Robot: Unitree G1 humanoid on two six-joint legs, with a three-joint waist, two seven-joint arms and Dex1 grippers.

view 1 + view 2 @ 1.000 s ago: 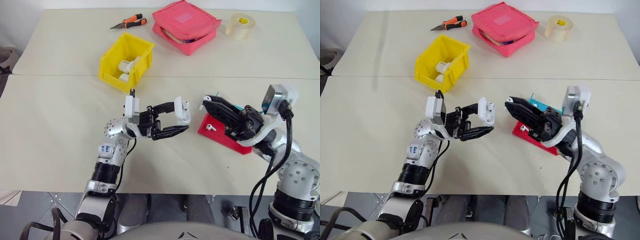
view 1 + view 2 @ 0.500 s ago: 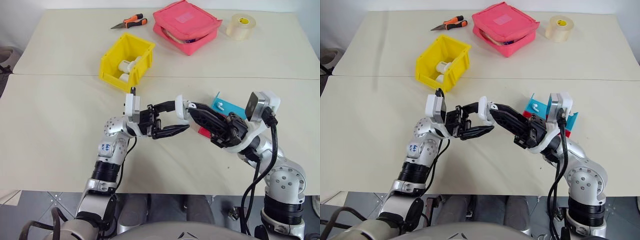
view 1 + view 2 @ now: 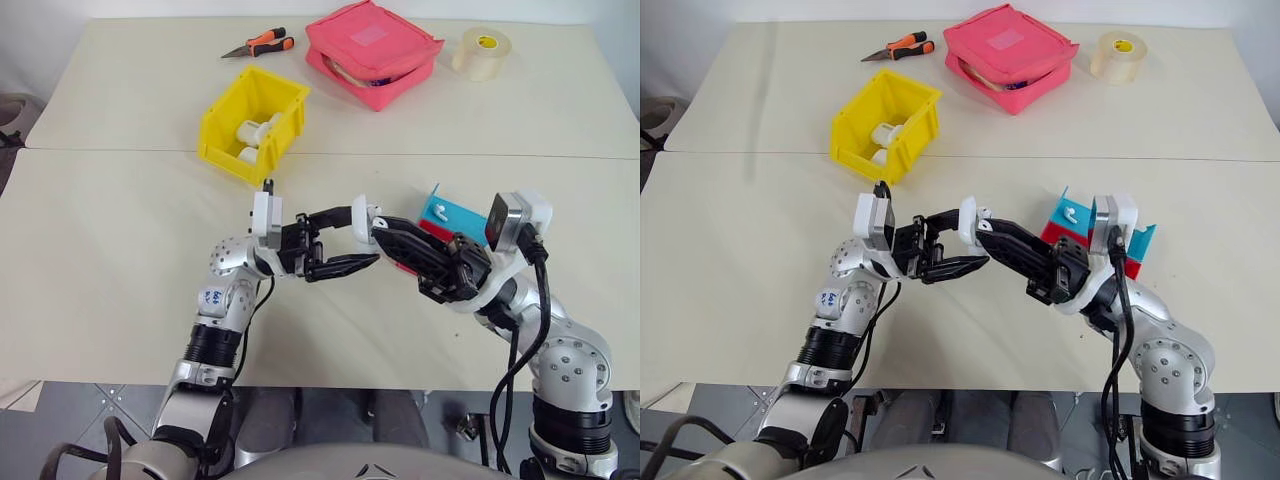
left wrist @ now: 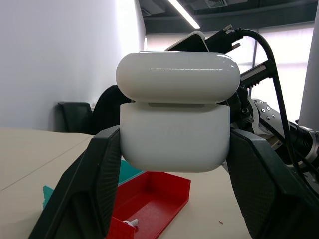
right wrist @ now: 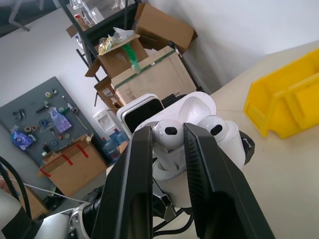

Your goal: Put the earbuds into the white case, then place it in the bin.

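Both arms are meeting above the near half of the cream tabletop [image 3: 120, 230]. The left gripper [image 3: 352, 240] is reaching in from the left, pointing to the right and tilted slightly upward, its two black fingers clamping the small rounded glossy white plastic case [image 4: 174, 135] by its body, with the hinged lid [image 4: 177, 77] flipped open above it. The right gripper [image 3: 985, 229] is stretching in from the right toward that case, fingers close together and pinching a tiny glossy white earbud [image 5: 167, 134] between them, right at the case's open mouth. A second white earbud [image 5: 215, 127] is sitting just beside it in the case.

From the head views the meeting point is crowded: the right gripper's fingertips are overlapping the case, so whether the pinched earbud is touching its socket is hard to tell. The case's inside is mostly blocked by the fingers in the right wrist view.

The right forearm is covering much of the shallow red and blue plastic tray [image 3: 452, 214]; one more white earbud [image 3: 437, 211] is showing against its blue wall. The bright yellow open-top plastic bin [image 3: 252, 122] is standing further away and to the left, holding white items I cannot make out.
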